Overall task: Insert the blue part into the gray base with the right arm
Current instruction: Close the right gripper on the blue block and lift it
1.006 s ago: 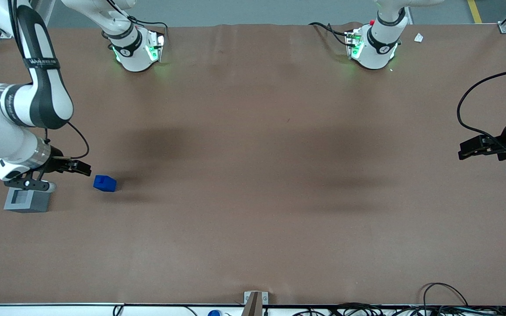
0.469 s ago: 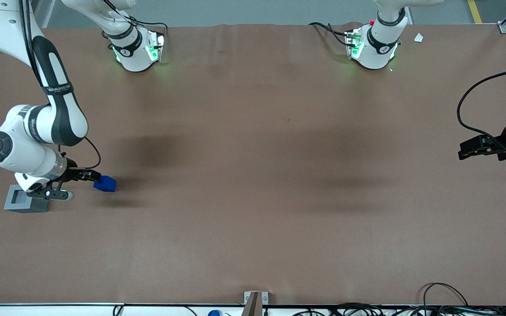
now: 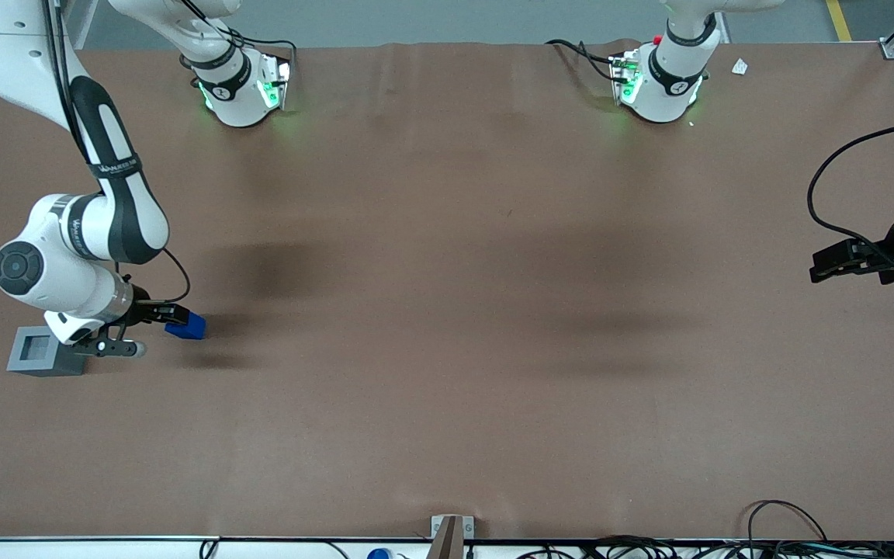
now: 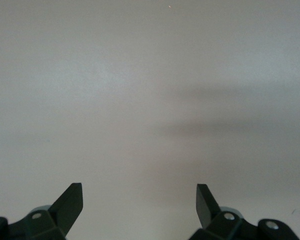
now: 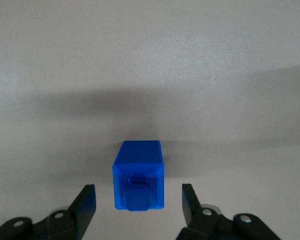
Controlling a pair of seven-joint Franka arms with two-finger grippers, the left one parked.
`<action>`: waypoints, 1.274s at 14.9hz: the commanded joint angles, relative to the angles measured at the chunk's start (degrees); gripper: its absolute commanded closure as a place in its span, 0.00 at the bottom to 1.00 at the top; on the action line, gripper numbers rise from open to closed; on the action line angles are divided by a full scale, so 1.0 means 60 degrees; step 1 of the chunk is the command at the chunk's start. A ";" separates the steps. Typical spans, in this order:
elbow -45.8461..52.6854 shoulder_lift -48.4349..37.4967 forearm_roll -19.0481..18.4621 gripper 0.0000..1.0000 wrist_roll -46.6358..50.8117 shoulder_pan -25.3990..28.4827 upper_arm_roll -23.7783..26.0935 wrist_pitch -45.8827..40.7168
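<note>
Early in the task, by the look of it: nothing grasped, nothing inserted. Small bright blue plastic block [image 3: 187, 326] with its stepped nub resting on the brown table covering [image 3: 447, 310], beside the light gray cube-like base with the square recess [image 3: 37, 351] and well apart from it, toward the parked arm's end of the table. Recess in the gray base empty and facing up.

Black two-finger gripper [image 3: 169, 314] of the white right arm [image 3: 67, 256] low at the blue block, between block and gray base, jaws spread wide and holding nothing; in the wrist view fingertips [image 5: 87, 197] flanking the blue block [image 5: 138, 174] with a gap on each side.

Long axis of the blue block upright on the table, nub end pointing up.

Left to do: closing on the block, lifting, carrying over the recess, pressing in.
</note>
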 commanded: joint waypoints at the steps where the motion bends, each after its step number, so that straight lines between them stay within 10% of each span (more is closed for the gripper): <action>1: -0.0010 0.0201 0.0037 0.25 -0.0124 -0.0009 0.0027 0.0181; 5: -0.0010 0.0524 0.0022 0.34 -0.0167 -0.0009 0.0042 0.0473; 11: 0.0034 0.0569 0.0022 0.87 -0.0153 -0.0038 0.0013 0.0387; 19: 0.3020 0.0290 -0.0007 0.97 -0.1366 -0.1384 -0.0031 -0.3188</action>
